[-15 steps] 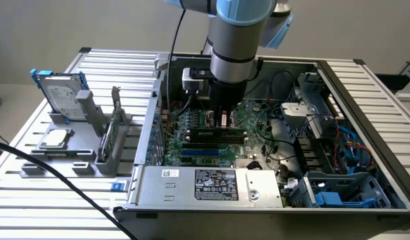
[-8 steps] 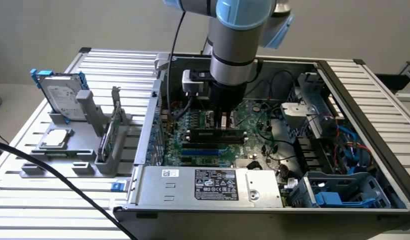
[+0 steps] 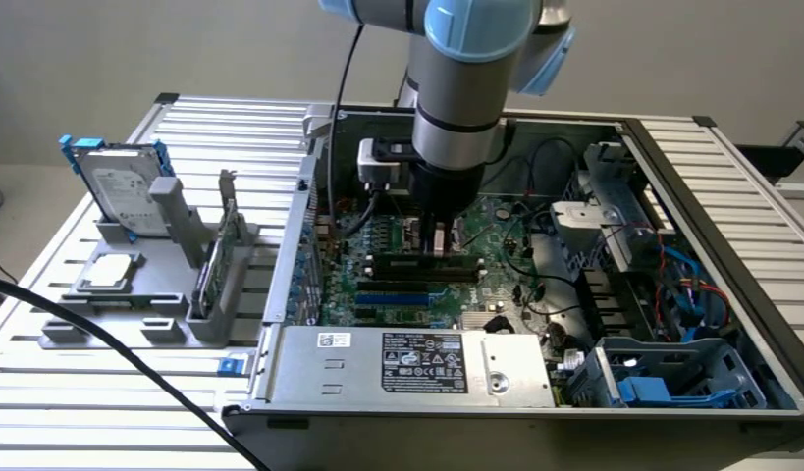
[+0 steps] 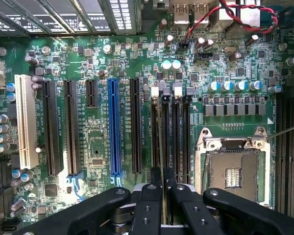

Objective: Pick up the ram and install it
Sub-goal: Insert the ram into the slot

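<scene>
Claw (image 4: pixel 163 188) clenched on the ram (image 4: pixel 163 147), thin green stick held edge-on and upright between its black fingers (image 4: pixel 149 205), lowered over the motherboard's (image 4: pixel 103 147) black memory slots (image 4: pixel 172 132) beside the empty processor socket (image 4: pixel 232 169), inside the open computer case (image 3: pixel 415 378) on the slatted table (image 3: pixel 100 383).

Exterior view looks down from high in front at the open case (image 3: pixel 533 294) on the bench (image 3: pixel 100 392); wrist view faces straight down, close above the motherboard (image 4: pixel 112 54); both share its slots (image 4: pixel 122 132).
</scene>
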Motion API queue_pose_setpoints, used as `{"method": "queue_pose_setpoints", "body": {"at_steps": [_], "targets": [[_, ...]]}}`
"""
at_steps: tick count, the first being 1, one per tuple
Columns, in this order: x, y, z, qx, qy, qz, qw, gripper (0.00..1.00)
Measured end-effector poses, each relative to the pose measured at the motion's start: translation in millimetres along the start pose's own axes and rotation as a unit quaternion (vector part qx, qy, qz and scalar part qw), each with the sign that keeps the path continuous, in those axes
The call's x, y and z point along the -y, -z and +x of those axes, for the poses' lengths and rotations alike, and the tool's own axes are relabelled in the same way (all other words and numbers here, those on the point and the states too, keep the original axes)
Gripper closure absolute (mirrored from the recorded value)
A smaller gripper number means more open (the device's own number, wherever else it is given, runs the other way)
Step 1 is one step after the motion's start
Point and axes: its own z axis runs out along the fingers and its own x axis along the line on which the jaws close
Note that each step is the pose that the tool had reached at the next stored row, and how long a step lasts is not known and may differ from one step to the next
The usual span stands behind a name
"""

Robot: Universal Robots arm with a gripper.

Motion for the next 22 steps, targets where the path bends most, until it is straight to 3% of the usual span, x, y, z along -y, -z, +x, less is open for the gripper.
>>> {"method": "queue_pose_setpoints", "body": {"at_steps": [22], "targets": [[2.1, -0.7, 3.2, 0.0004, -0.014, -0.0002, 0.9999, 0.86]]}}
